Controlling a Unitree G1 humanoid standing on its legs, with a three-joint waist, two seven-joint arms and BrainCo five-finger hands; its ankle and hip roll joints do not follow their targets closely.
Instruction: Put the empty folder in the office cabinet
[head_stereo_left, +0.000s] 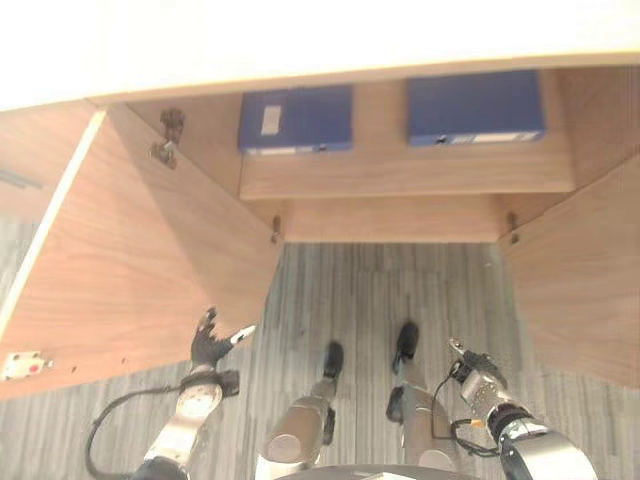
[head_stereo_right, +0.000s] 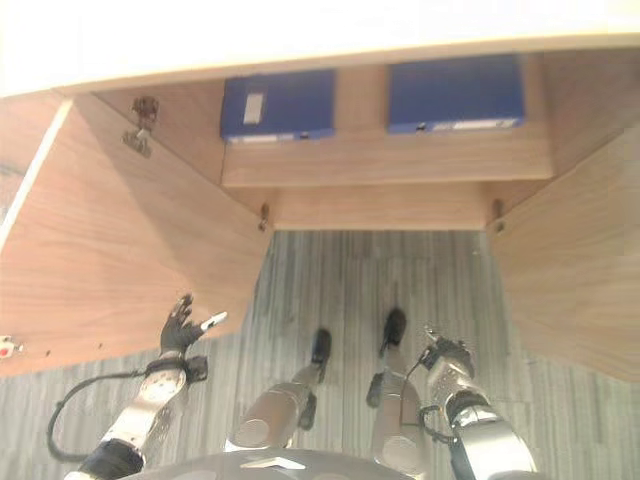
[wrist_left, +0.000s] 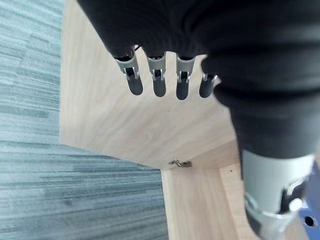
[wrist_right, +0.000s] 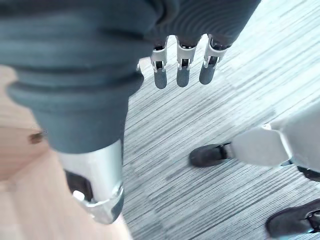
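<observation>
Two blue folders lie flat on the shelf inside the open wooden cabinet, one at the left and one at the right. My left hand is held low by the bottom edge of the open left door. Its fingers are straight, it is open and holds nothing. My right hand hangs low at the right over the carpet. Its fingers are also straight and empty. Both hands are well below and apart from the folders.
The cabinet's right door stands open on the right. The shelf has bare wood between and in front of the folders. A metal hinge sits on the left inner wall. Grey striped carpet lies between the doors.
</observation>
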